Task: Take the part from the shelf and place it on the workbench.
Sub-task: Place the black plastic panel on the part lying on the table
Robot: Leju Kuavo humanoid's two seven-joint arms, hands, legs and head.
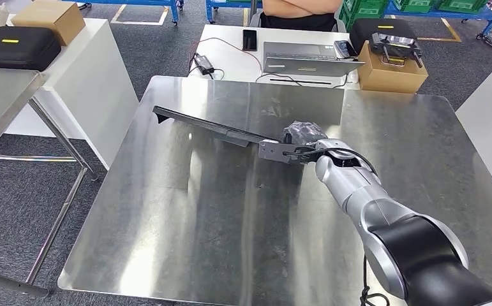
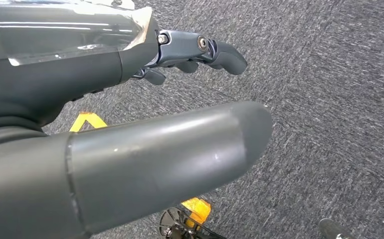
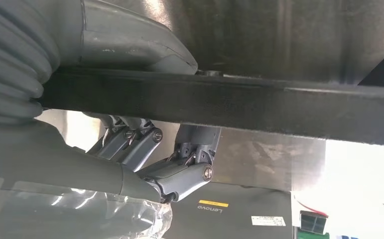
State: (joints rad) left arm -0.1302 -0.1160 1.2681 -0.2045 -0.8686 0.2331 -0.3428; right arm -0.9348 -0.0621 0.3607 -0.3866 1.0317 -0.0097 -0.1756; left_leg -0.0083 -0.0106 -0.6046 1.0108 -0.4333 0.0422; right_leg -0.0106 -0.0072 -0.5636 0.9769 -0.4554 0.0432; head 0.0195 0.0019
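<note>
Black long thin part (image 1: 211,125) (angled), gripped by right hand (image 1: 304,137)

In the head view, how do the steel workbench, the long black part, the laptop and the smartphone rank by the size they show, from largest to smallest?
1. Steel workbench
2. Long black part, held by the right hand
3. Laptop, which sits farther from the camera, so second and third place are unsure
4. Smartphone
</note>
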